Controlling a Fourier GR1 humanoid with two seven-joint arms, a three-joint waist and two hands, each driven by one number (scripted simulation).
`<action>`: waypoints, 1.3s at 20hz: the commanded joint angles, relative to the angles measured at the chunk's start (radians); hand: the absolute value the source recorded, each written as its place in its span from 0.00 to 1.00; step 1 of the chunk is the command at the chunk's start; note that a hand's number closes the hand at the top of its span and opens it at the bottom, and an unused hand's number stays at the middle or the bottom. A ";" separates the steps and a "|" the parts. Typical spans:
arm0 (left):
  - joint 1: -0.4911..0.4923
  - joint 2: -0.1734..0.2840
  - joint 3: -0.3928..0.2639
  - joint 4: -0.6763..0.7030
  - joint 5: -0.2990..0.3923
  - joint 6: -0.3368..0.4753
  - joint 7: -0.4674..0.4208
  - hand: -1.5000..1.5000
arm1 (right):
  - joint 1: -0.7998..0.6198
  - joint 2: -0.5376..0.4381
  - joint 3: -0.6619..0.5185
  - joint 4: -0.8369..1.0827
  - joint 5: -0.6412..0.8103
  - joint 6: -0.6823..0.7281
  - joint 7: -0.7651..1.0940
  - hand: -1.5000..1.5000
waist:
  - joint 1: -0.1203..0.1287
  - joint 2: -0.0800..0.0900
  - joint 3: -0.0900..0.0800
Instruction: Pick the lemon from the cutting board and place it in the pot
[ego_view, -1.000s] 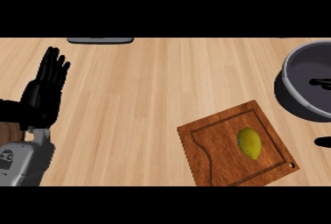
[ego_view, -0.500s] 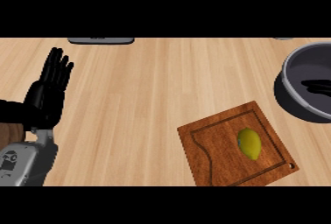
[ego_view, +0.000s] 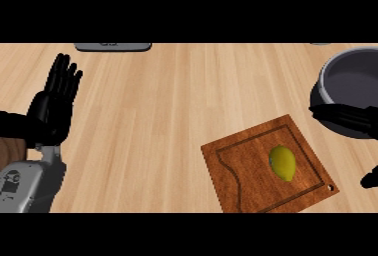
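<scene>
**On the board, right and near: lemon not yet held, risks on the way in**

At the near right, the lemon (ego_view: 283, 162) lies on its side in the middle of the cutting board (ego_view: 244, 172), inside the groove that runs round the board's edge. Nothing touches it. It is a yellow-green oval, smooth, with tapered ends, so you should expect it to roll or skid if a finger meets it off-centre; it could run off the board onto the bench (ego_view: 184, 95).

Just past the board, at the right edge, your right robot hand (ego_view: 345, 119) shows as dark fingers stretched out leftward, holding nothing, overlapping the near rim of the pot (ego_view: 353, 75). A dark bit at the far right, lower down, is probably its thumb; I can't be sure. Coming down from there, the hand may clip the pot's rim or nudge the board's far corner and shift the lemon.

The pot sits far right, just beyond the board, so the carry looks short.

At the left, your left robot hand (ego_view: 55, 102) rests spread, fingers up.
</scene>
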 joint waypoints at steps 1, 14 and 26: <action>0.059 -0.001 0.013 -0.048 -0.007 -0.013 0.001 0.50 | 0.060 0.036 0.003 -0.115 0.041 0.039 0.120 0.00 | -0.004 -0.003 0.000; 0.006 -0.007 0.058 -0.044 -0.029 -0.072 0.053 0.50 | 0.064 0.239 -0.019 0.001 0.256 -0.001 -0.002 0.00 | 0.001 0.000 0.000; 0.031 -0.044 0.072 -0.113 -0.074 -0.063 0.085 0.50 | 0.048 0.381 -0.036 0.031 0.455 -0.022 0.115 0.00 | 0.003 0.000 0.000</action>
